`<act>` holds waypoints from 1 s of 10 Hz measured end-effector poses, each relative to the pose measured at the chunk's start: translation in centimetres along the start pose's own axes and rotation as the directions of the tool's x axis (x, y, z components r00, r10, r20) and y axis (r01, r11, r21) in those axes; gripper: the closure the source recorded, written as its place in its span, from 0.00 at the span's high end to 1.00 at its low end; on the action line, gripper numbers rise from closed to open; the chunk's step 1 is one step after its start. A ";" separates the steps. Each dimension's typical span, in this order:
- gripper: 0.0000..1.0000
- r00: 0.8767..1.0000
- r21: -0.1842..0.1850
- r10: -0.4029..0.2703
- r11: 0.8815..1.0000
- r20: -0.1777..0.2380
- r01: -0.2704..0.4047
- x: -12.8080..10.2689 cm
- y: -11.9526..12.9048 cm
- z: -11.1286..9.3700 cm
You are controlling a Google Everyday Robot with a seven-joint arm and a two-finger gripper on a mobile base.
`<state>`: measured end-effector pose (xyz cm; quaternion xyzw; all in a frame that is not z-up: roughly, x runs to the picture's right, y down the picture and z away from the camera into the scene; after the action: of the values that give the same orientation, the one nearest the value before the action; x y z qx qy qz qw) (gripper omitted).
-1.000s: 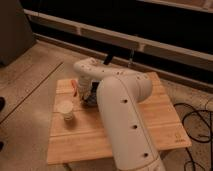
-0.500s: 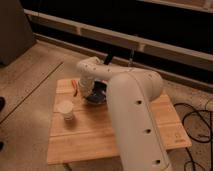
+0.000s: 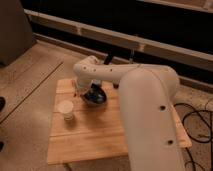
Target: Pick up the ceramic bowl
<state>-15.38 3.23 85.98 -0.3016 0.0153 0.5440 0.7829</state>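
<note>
Gripping the ceramic bowl (image 3: 96, 96), the tool (image 3: 90, 91) lifts it.

Gripper (image 3: 89, 90) holding ceramic bowl (image 3: 96, 97) (cup (image 3: 66, 110) left) above table (image 3: 100, 135).

The arm (image 3: 145, 107) hides the gripper (image 3: 91, 90) and the ceramic bowl's (image 3: 96, 97) far rim.
</note>
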 end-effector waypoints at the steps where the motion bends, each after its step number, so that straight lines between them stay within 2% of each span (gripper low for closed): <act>1: 0.00 1.000 -0.001 -0.002 1.000 0.001 0.002 0.0 0.1 0.0; 10: 0.00 1.000 -0.001 -0.007 1.000 0.001 0.007 0.0 0.4 0.0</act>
<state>-15.71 3.32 85.86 -0.3015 0.0136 0.5415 0.7847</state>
